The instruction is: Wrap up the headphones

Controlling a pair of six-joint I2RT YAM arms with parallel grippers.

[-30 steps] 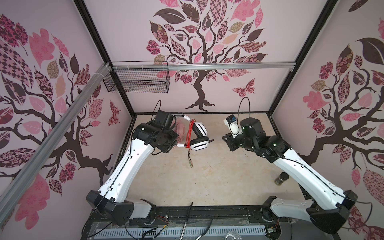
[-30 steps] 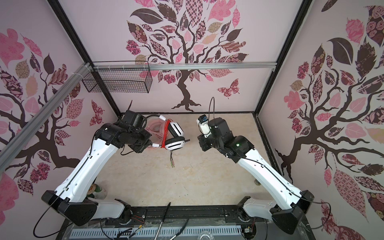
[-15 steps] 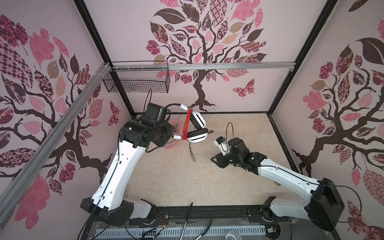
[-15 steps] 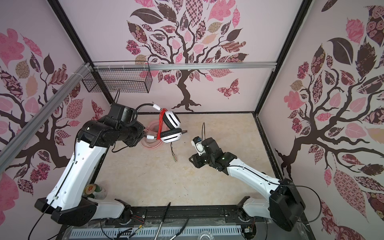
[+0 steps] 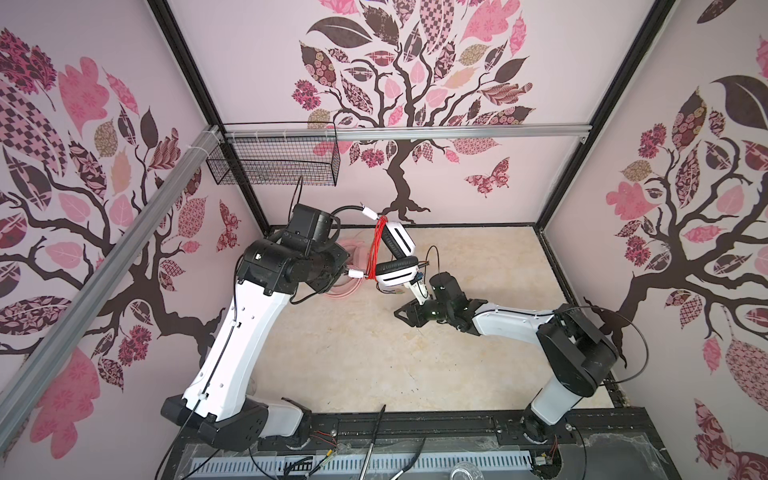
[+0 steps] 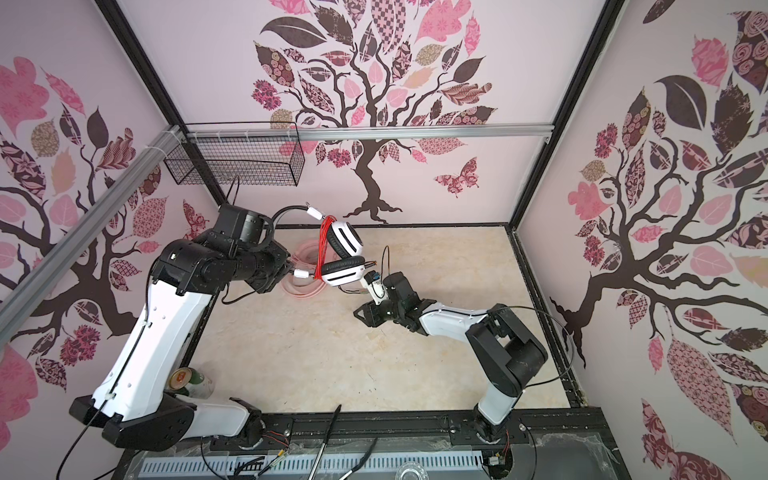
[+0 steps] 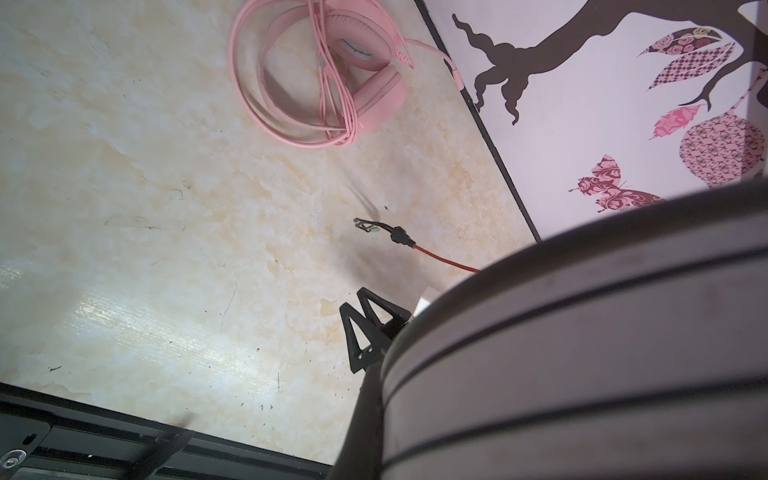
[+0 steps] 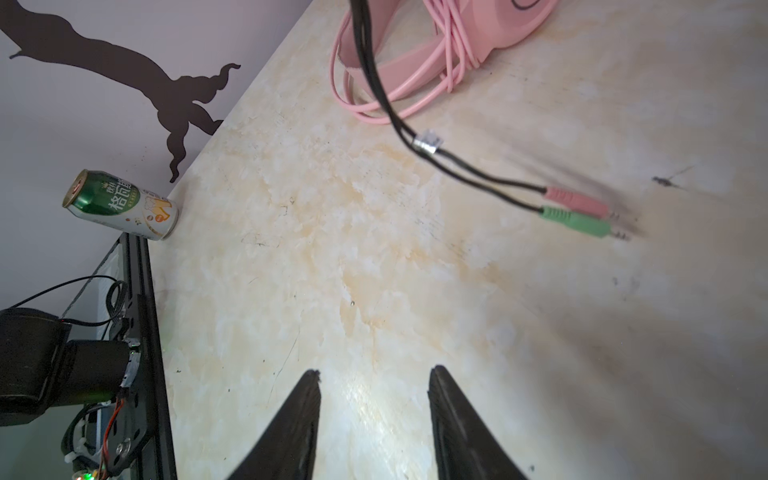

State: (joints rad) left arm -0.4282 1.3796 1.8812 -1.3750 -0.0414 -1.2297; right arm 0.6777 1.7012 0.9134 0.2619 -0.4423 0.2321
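The white-and-black headphones [image 5: 397, 274] [image 6: 345, 272] hang in the air at the back left, with the orange-red cord [image 5: 376, 245] wound across them. My left gripper [image 5: 343, 269] [image 6: 287, 271] is shut on their headband, which fills the left wrist view as a grey striped band [image 7: 582, 353]. The cord's loose end [image 7: 444, 259] dangles, its pink and green plugs [image 8: 577, 212] just above the table. The pink headphones [image 5: 347, 289] [image 7: 328, 75] lie on the table under the lifted pair, cord bundled round them. My right gripper [image 5: 405, 316] [image 8: 374, 374] is open and empty, low over the table.
A green and white can [image 8: 120, 205] [image 6: 189, 380] stands at the front left beside the left arm's base. A wire basket [image 5: 274, 160] hangs on the back wall at the left. A black rail [image 5: 415, 424] runs along the table's front edge.
The right gripper has moved left, in under the headphones, dropped low over the table and opened. The left arm has raised the white-and-black headphones toward the back wall.
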